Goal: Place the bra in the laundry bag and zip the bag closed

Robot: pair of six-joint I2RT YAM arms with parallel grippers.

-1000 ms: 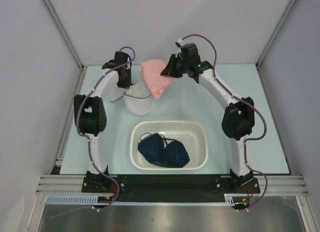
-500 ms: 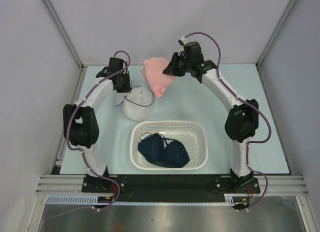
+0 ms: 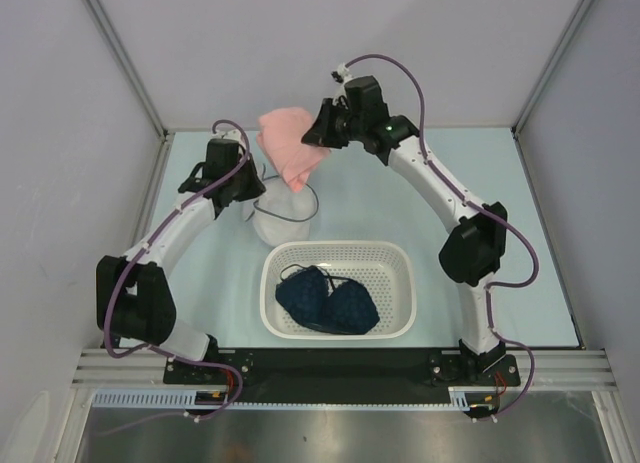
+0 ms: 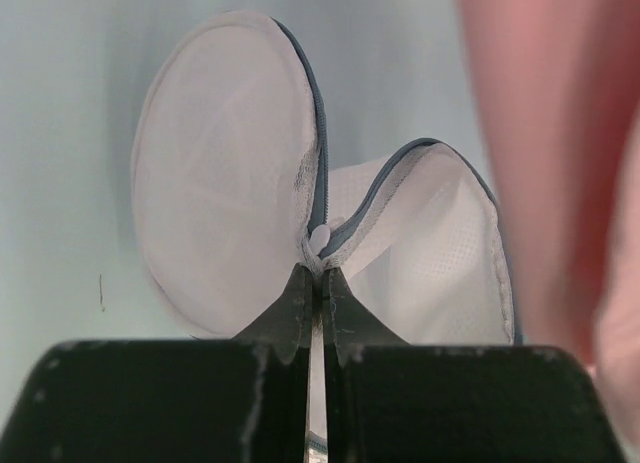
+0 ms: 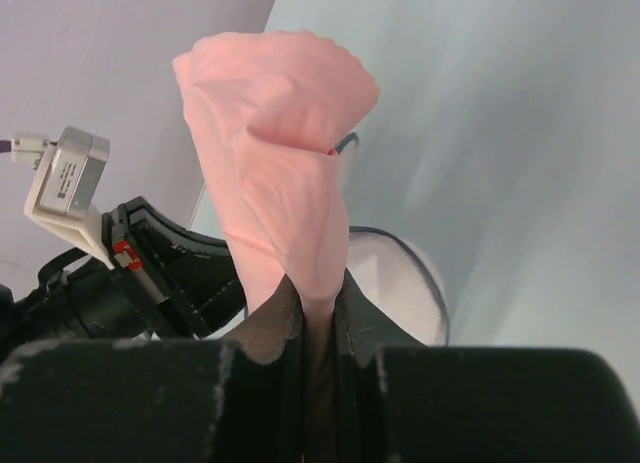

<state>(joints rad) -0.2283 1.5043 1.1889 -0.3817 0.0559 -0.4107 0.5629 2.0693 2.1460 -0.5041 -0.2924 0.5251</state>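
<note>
Swinging toward the upper left, the right gripper [image 3: 314, 137] brings its clamped pink cloth [image 3: 288, 155] over the laundry bag [image 3: 280, 219], whose rim the left gripper [image 4: 312, 283] pinches.

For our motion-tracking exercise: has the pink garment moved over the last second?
Yes. Against the fixed basket, the pink garment, clamped in the right gripper, has shifted left, toward the bag.
</note>
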